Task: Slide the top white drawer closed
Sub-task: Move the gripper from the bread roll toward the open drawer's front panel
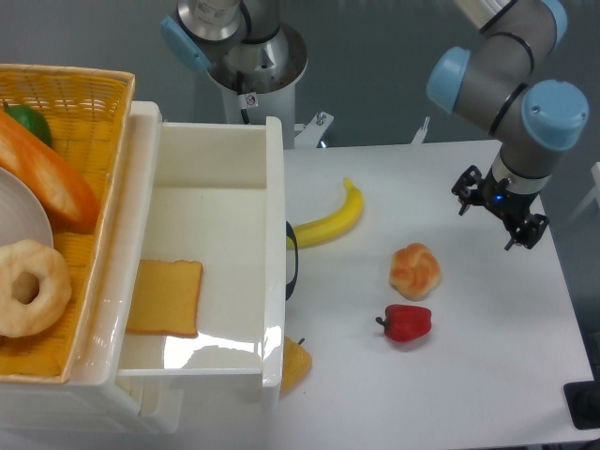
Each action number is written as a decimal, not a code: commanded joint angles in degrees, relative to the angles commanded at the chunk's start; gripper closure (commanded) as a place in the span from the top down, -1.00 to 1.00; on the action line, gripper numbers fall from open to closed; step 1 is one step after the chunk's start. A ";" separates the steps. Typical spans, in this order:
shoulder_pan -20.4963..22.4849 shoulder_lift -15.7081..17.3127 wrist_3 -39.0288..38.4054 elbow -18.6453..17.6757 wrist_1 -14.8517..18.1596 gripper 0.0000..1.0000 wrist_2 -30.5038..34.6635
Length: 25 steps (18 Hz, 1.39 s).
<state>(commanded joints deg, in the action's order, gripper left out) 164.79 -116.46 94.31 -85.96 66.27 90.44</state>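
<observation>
— Where is the arm?
— It comes in from the one o'clock corner and bends down at three o'clock.
— And the gripper (499,210)?
— It hangs at the arm's end, small and black. Its fingers are apart. It holds nothing.

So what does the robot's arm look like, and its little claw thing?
The arm is made of fat grey metal tubes joined by round joints with light blue caps. At its end sits a small black two-finger gripper with a tiny blue light glowing on it. A second grey column with a blue cap stands behind the table, carrying a small white sticker with red markings and a black cable.
</observation>
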 joint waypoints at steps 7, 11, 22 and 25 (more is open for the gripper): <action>0.44 1.05 -0.88 -1.92 0.00 1.00 -4.73; 3.25 3.33 -0.61 -6.49 -0.44 1.00 -17.46; -3.16 6.50 -21.69 -10.02 -0.44 0.58 -23.91; -6.05 7.29 -32.05 -10.28 -0.35 -0.27 -23.56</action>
<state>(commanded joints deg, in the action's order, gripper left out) 158.74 -109.16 62.26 -96.24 65.92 66.88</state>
